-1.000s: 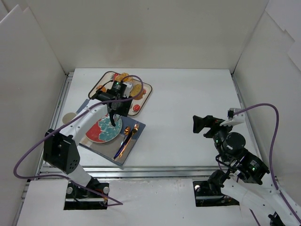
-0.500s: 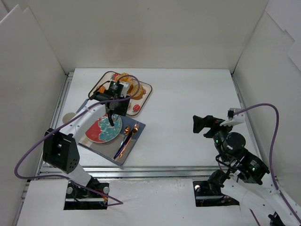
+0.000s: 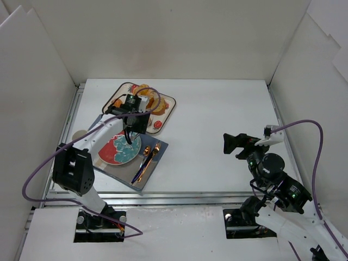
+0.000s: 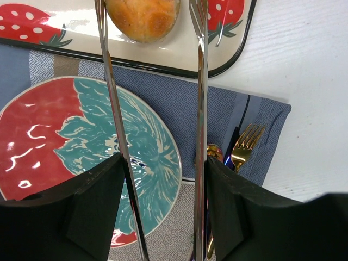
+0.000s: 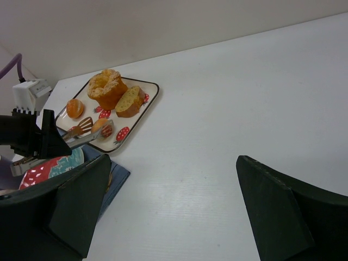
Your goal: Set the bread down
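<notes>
White panels [image 3: 174, 38] wall in a plain white tabletop [image 3: 217, 109] on three sides, under even light. Near the right edge the right tool [image 5: 174, 160] hangs with its fingers spread wide, holding nothing.

Toward the far left corner lies a cream tray [image 4: 179, 57] printed with strawberries, carrying several baked pieces. Just nearer, by the left edge, a red and teal plate [image 4: 54, 136] rests on a blue-grey placemat [image 4: 217, 109] beside a gold fork [image 4: 247, 144]. No food is on the plate.

The left tool [image 4: 163, 163] pinches a pair of metal tongs [image 4: 200, 109] by their arms. The tong arms stand apart, one on each side of the bread [image 4: 142, 16], which sits on the tray close to its near rim. Whether the tips touch it cannot be told.

The step in hand looks like closing the tongs on the bread so it can go to the plate. Done well, the tips should meet it at its widest part, squarely opposite each other, and squeeze gently. A smooth ball like this would likely roll or slip out under a lopsided pinch. The lift then needs to clear the tray rim before crossing to the plate.
</notes>
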Controlling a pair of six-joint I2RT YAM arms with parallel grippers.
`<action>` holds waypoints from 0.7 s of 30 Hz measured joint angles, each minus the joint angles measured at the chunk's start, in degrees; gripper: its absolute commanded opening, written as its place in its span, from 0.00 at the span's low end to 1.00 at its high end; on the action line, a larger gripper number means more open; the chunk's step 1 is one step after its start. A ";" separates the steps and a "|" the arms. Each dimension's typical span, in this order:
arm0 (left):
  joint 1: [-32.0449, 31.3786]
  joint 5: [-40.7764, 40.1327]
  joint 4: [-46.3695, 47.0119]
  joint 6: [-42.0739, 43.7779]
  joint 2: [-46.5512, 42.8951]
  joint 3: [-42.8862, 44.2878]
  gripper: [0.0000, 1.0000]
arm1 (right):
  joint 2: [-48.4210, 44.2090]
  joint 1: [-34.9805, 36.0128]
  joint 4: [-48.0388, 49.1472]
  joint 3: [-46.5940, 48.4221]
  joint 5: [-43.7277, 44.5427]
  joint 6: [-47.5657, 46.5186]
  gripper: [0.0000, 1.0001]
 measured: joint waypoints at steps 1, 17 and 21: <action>0.09 0.11 0.20 0.02 0.35 0.00 0.53 | 0.00 0.00 0.00 0.00 0.00 0.00 0.98; 0.79 0.85 1.31 -0.74 1.46 -0.96 0.37 | -0.09 0.00 0.00 0.00 0.00 0.00 0.98; 0.76 0.48 1.11 -1.33 0.20 -0.96 0.38 | -0.09 0.00 0.00 0.00 0.00 0.00 0.98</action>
